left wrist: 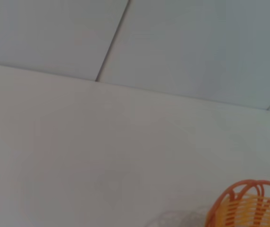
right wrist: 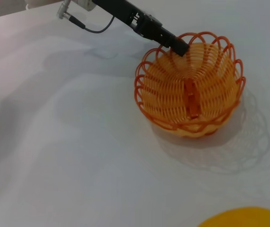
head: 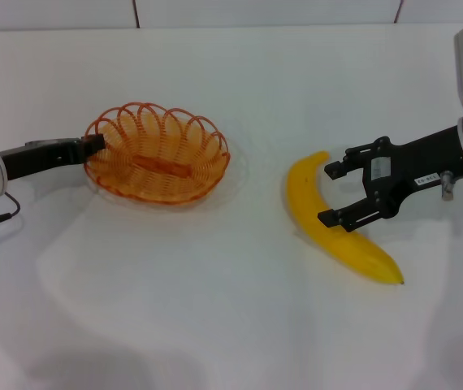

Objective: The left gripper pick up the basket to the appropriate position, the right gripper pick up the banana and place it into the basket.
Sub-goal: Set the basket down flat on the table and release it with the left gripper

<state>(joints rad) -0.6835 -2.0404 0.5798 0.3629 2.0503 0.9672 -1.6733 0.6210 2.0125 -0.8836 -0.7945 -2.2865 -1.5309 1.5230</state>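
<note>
I judged the basket placed, the left gripper clamped on its rim; next was the grasp — my right gripper hung over the banana beside the basket, jaws apart, needing to descend and close. White table, pale panelled wall.

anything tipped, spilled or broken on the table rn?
Nothing stands out. Basket sits upright and empty, left gripper at its rim. Banana lies flat and whole on the table, right gripper open over it.
</note>
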